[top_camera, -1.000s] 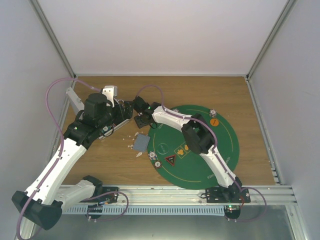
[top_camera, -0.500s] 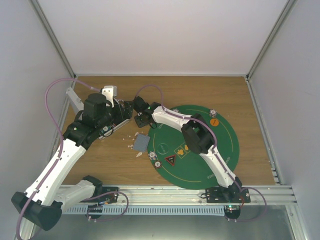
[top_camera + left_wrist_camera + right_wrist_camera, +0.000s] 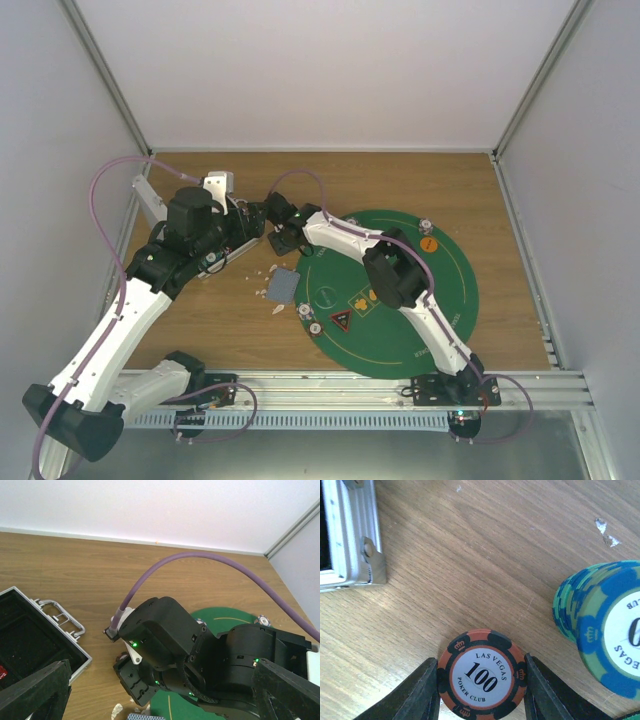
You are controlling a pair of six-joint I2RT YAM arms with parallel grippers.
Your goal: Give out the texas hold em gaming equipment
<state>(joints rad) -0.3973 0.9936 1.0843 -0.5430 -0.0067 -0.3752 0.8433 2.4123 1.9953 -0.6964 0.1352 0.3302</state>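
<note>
My right gripper (image 3: 481, 676) is shut on an orange-and-black "100" poker chip (image 3: 482, 667), one finger on each side of its rim, flat over the wooden table. A stack of blue and green chips (image 3: 602, 635) stands just to its right. In the top view my right gripper (image 3: 270, 220) is left of the green mat, close to my left gripper (image 3: 247, 230). My left gripper (image 3: 160, 700) is open and empty, its fingers (image 3: 35, 692) spread wide high above the table. A grey-blue card deck (image 3: 283, 287) lies at the mat's left edge, and a red-triangle marker (image 3: 341, 321) and an orange token (image 3: 428, 243) lie on the mat.
The open silver case (image 3: 350, 535) is near the right gripper's left side and also shows in the left wrist view (image 3: 45, 640). The round green felt mat (image 3: 440, 300) covers the table's right half. Single chips (image 3: 304, 311) sit at its rim. White scraps lie near the deck.
My right gripper has hardly moved. The left arm has not visibly moved.
</note>
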